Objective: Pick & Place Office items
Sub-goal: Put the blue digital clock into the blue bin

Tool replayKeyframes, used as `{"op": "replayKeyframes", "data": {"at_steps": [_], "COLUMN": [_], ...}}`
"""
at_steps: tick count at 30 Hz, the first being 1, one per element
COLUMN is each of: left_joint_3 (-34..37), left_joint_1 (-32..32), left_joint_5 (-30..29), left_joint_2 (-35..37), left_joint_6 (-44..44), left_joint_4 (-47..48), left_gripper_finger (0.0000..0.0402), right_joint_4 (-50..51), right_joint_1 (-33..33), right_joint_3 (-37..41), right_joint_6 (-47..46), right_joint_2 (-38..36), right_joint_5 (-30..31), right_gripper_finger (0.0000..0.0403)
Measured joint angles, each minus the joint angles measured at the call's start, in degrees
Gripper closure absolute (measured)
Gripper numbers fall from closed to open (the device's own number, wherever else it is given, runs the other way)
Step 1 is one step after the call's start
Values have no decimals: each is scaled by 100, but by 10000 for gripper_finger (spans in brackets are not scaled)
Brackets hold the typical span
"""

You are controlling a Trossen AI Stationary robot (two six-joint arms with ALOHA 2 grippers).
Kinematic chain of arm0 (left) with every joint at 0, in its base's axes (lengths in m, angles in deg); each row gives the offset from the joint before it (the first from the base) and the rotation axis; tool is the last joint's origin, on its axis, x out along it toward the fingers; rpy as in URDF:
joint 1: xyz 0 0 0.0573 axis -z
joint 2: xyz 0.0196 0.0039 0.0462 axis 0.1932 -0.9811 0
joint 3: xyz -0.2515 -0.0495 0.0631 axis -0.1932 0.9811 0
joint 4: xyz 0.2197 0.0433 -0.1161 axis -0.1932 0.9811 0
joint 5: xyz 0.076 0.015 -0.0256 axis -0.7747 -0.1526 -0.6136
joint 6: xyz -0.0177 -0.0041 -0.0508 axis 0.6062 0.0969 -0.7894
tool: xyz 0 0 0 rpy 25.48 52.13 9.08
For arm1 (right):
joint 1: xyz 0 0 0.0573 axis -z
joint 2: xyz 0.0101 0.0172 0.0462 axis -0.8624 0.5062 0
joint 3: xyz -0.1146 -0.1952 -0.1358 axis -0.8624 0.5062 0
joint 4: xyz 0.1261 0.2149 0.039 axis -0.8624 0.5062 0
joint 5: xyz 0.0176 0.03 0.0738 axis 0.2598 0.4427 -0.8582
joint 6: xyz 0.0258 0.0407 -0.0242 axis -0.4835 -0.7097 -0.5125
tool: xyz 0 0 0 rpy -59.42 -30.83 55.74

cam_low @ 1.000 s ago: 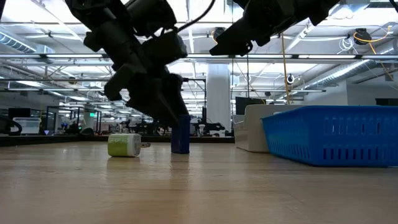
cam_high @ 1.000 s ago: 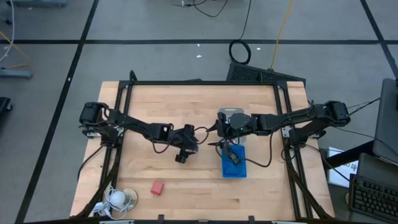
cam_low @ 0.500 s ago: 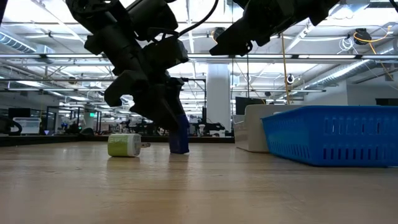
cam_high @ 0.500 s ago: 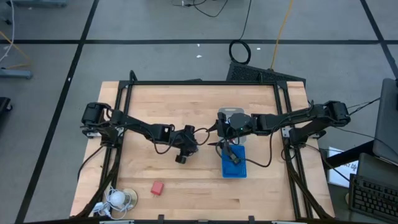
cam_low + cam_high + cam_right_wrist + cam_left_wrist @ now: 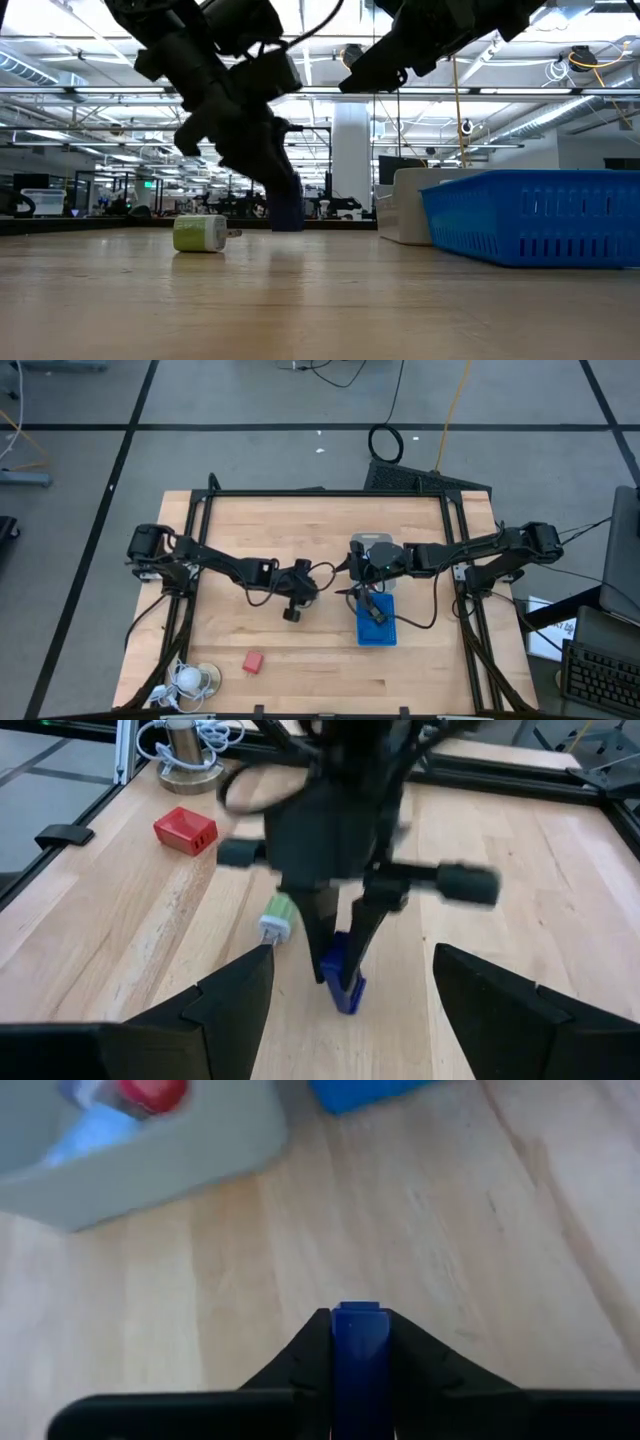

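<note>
Two dark robot arms reach over a wooden table. In the low view, a green-and-white piece lies on the wood. Just beyond it, the left gripper pinches a dark blue block between its fingers, lifted just clear of the table near the middle. Farther right, the right gripper hangs with fingers spread wide above the blue tray, beside a pale tray.

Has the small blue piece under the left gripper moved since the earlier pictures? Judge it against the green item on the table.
Yes. In the low view the blue piece, clamped in the left gripper, is now lifted clear of the table, while the green item rests there unmoved.
</note>
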Motion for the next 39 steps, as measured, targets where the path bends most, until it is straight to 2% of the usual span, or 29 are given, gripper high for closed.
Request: {"op": "replayKeyframes", "data": {"at_steps": [7, 11, 14, 19, 24, 27, 29, 34, 36, 39], "left_joint_3": [0, 132, 456, 1492, 2589, 2998, 3124, 3036, 2936, 2770], "left_joint_1": [-4, -6, -107, -411, -725, -822, -836, -677, -570, -450], "left_joint_5": [-9, 43, 61, 48, 535, 817, 883, 1096, 1095, 1087], "left_joint_2": [639, 1023, 1375, 2032, 2365, 2372, 2372, 2357, 2281, 2167], "left_joint_6": [-212, -193, -192, -215, -403, -595, -728, -876, -818, -712], "left_joint_4": [124, -47, -507, -2129, -4987, -6377, -6862, -7020, -7073, -7038], "left_gripper_finger": [344, 344, 344, 344, 344, 342, 339, 343, 343, 343], "right_joint_4": [71, 388, 589, 706, 428, -402, -1287, -3790, -4241, -4681], "right_joint_1": [11, 26, 37, 68, 139, 187, 208, 216, 216, 214], "right_joint_3": [0, 0, 0, 1, -3, 122, 364, 1049, 1211, 1198], "right_joint_6": [0, -20, -91, -149, -146, -139, -105, -86, -86, -122], "right_joint_2": [4, -11, -37, -99, -92, -92, -92, 39, 177, 397], "right_joint_5": [65, 589, 994, 1196, 1200, 1200, 1200, 1160, 1049, 556], "right_gripper_finger": [138, 138, 138, 138, 138, 138, 138, 138, 138, 138]}}
